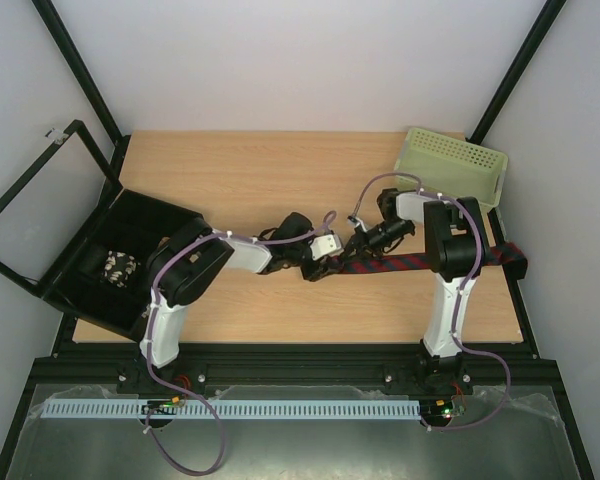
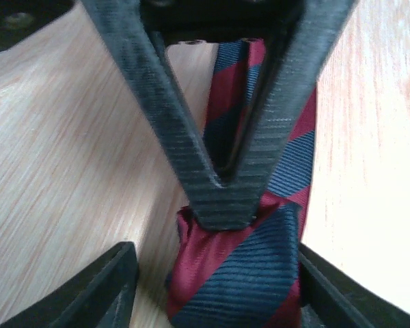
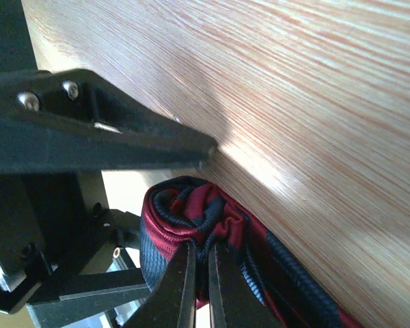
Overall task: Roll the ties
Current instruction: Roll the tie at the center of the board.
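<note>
**Striped tie pinched at its rolled end by the right hand, with the left hand parted around it**

Two robot arms are seen from above, meeting near the middle of a pale wooden counter [image 1: 250, 170]. A dark red tie [image 1: 405, 263] with navy diagonal stripes is laid flat on the counter. It runs from the two hands, passes under the right arm, and reaches the counter's right edge.

The end of the tie at the hands is curled into a small loose roll. The right hand [image 3: 203, 254] is clamped on this roll, with its two thin fingers pressed together and folds of fabric caught between them. In the left wrist view these fingers are seen as a narrow V whose tip sits on top of the roll.

The left hand [image 2: 215, 273] is held with its fingers apart, one on each side of the roll and not closed on it. One finger is just beside the fabric's edge, and the other stands clear, with bare wood showing between it and the tie. The two hands face each other over the roll.

Well to the left of the left hand, an open black box [image 1: 90, 290] is set at the counter's left edge. Beyond the right hand, at the far right corner, a pale green perforated basket [image 1: 455, 160] is placed, apart from the tie.
</note>
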Tool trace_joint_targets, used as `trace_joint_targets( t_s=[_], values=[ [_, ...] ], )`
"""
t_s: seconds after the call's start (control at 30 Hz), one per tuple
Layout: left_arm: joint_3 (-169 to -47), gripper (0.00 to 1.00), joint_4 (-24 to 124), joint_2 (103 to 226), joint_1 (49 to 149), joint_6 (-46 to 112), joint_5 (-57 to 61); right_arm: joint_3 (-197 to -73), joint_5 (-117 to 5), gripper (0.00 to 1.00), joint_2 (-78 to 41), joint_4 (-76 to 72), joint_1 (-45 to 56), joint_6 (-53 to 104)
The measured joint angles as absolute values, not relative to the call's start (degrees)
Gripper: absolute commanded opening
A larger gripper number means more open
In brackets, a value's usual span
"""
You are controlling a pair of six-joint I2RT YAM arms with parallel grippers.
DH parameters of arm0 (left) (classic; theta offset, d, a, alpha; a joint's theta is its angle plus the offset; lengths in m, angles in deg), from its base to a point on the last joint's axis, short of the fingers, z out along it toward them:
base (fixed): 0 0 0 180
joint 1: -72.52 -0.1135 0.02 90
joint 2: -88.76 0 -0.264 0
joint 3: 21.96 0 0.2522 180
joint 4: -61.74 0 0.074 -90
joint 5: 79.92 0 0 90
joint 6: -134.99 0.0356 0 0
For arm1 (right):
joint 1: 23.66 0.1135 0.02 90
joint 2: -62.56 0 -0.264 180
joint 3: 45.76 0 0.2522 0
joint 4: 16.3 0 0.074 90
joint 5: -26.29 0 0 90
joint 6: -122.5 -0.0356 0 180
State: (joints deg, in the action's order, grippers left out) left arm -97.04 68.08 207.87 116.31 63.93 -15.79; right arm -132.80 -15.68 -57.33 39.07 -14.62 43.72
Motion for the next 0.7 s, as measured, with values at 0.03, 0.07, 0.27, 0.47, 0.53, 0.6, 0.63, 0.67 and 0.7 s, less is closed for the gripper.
trace_joint_targets(
  t_s=[0.03,0.07,0.27,0.47,0.53,0.6,0.63,0.67,0.7],
  values=[
    [-97.2,0.72,67.8,207.9,116.1,64.1,-15.8,-132.5,-15.5,0.01,-57.3,38.7,-14.7,43.9],
    [-97.4,0.80,67.5,207.8,115.9,64.1,-15.8,-132.3,-15.5,0.01,-57.3,38.4,-14.8,44.1],
    [-95.6,1.00,63.1,204.0,114.2,64.0,-15.7,-130.3,-14.8,0.01,-56.4,35.8,-15.0,44.2],
    [-92.3,0.99,58.7,193.9,109.1,60.1,-16.4,-127.9,-14.3,0.01,-54.7,31.5,-14.1,42.1],
    [-90.4,0.99,60.1,187.8,106.9,57.9,-16.3,-127.9,-14.0,0.01,-54.8,30.1,-12.5,40.7],
    [-87.9,0.99,62.6,181.1,104.8,53.9,-15.6,-128.1,-13.6,0.01,-54.9,28.4,-10.8,39.0],
    [-87.5,0.99,63.1,179.1,104.0,52.4,-15.5,-128.2,-13.3,0.01,-55.1,27.2,-9.9,37.9],
    [-87.9,0.99,62.7,177.8,102.9,51.5,-15.9,-128.2,-12.8,0.01,-55.2,25.9,-9.0,36.8],
    [-89.1,0.99,61.8,177.7,102.0,51.1,-16.7,-128.2,-12.5,0.01,-55.3,25.0,-8.5,35.9]
  ],
)
